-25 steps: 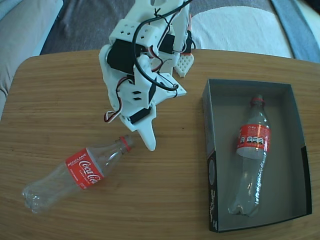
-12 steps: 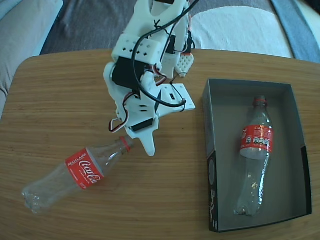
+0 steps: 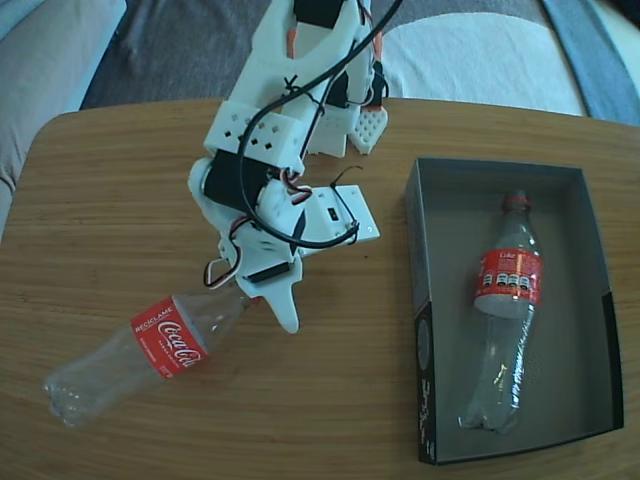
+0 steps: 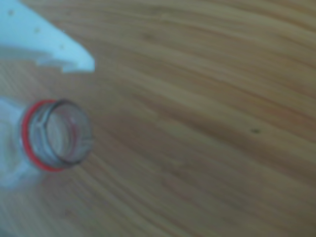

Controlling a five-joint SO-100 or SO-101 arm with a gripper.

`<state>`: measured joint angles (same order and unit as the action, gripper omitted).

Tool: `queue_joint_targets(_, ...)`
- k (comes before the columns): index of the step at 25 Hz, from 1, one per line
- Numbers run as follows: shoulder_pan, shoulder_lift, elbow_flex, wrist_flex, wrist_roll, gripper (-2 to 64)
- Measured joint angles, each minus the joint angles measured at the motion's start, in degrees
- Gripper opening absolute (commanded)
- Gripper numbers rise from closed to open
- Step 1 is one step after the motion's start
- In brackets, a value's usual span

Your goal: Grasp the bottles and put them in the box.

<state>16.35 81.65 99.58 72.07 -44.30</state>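
Note:
One clear Coca-Cola bottle point(image 3: 165, 340) with a red label lies on the wooden table at the lower left of the fixed view, its neck pointing up-right. My white gripper point(image 3: 257, 300) hangs over that neck, open, its long pointed finger point(image 3: 288, 312) just right of it. In the wrist view the bottle's open mouth with its red ring point(image 4: 55, 134) lies just below one white finger point(image 4: 49, 44); the other finger is out of that view. A second bottle point(image 3: 505, 290) lies lengthwise in the box point(image 3: 420, 300), a black-sided cardboard tray with a grey inside, at the right.
The round-cornered wooden table point(image 3: 120, 200) has bare wood between the bottle and the box. The arm's base point(image 3: 340, 110) stands at the far edge. Upholstery and cushions point(image 3: 60, 50) lie beyond the table.
The arm has swung down, bringing the gripper closer to the bottle's neck. The bottle in the box has shifted slightly.

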Motion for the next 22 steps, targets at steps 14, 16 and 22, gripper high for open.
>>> queue_joint_targets(14,3.8,-6.5,-5.5,-0.4,0.0,50.8)
queue_joint_targets(16,4.1,-6.5,-5.5,-0.4,0.0,50.8)
queue_joint_targets(22,3.8,-6.6,-5.5,-0.4,0.0,50.8)
